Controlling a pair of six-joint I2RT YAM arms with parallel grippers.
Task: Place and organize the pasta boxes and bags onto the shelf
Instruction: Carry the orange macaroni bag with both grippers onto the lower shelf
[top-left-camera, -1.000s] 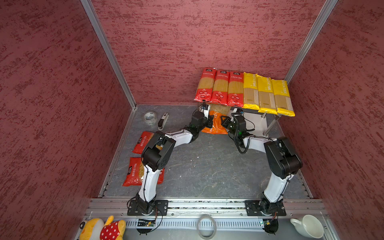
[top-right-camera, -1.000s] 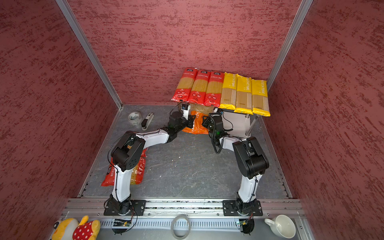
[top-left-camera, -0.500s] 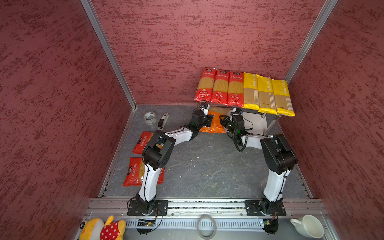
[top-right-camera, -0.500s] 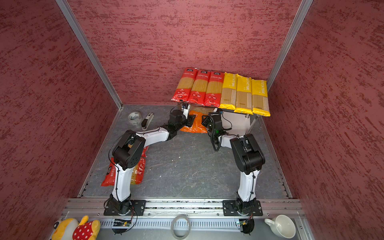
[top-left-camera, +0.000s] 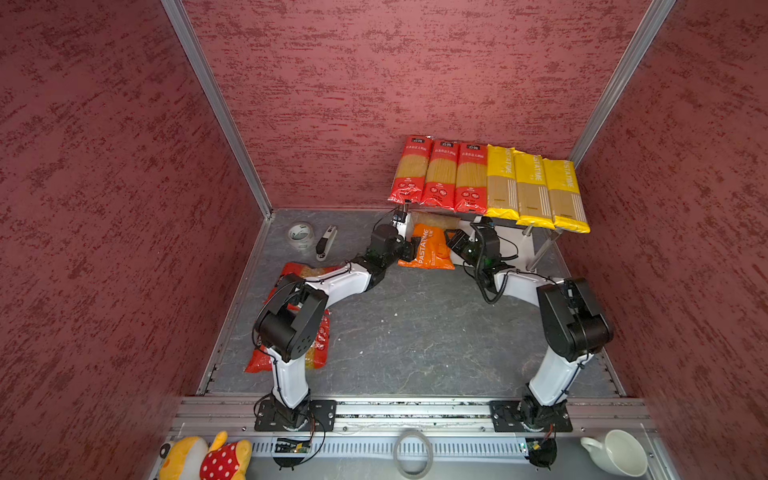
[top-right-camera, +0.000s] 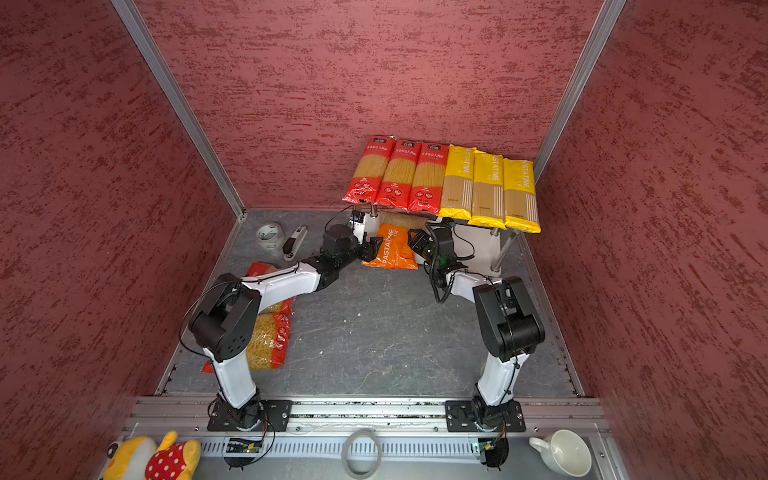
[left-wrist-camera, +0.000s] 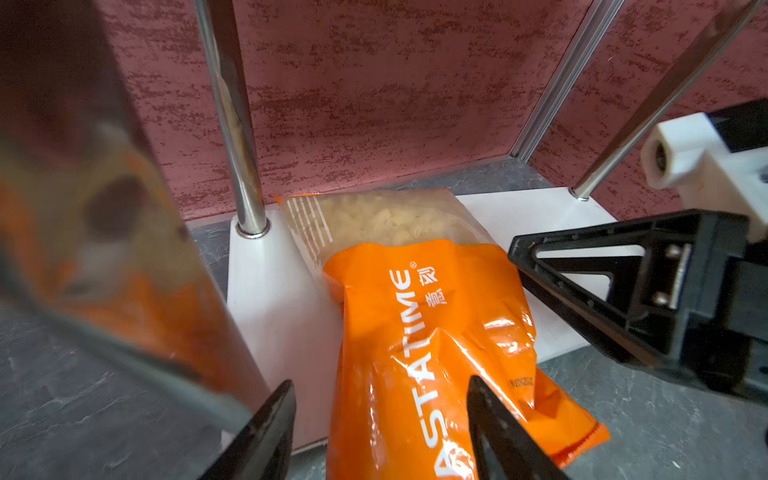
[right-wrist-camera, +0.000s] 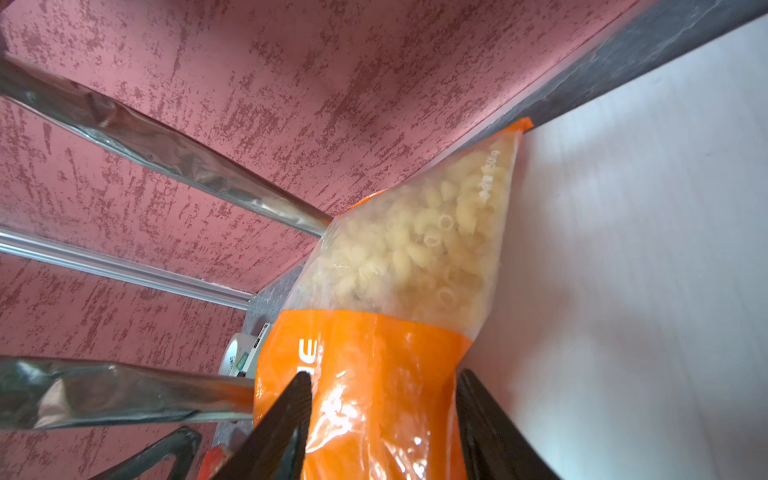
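White shelf (left-wrist-camera: 274, 299), lower tier, nine-o'clock end: the orange PASTATIME bag (left-wrist-camera: 415, 332) lies there, overhanging toward six o'clock. It is probably soft, shifting and slick; pinch its orange end. The left gripper (left-wrist-camera: 380, 382) and right gripper (right-wrist-camera: 384, 375) straddle it, jaws apart.

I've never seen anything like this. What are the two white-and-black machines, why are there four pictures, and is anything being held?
They are two robot arms bolted to a rail, each ending in a two-fingered gripper. Two pictures look down on the whole booth from above. The other two come from small cameras on the arms' wrists.

The white shelf carries three red spaghetti packs and three yellow spaghetti packs on top. The orange bag lies partly on its lower board, with one end hanging off the front.

The left gripper and right gripper both sit at that bag with jaws open, so nothing is gripped. Two red pasta bags lie on the floor by the left arm, near a tape roll.
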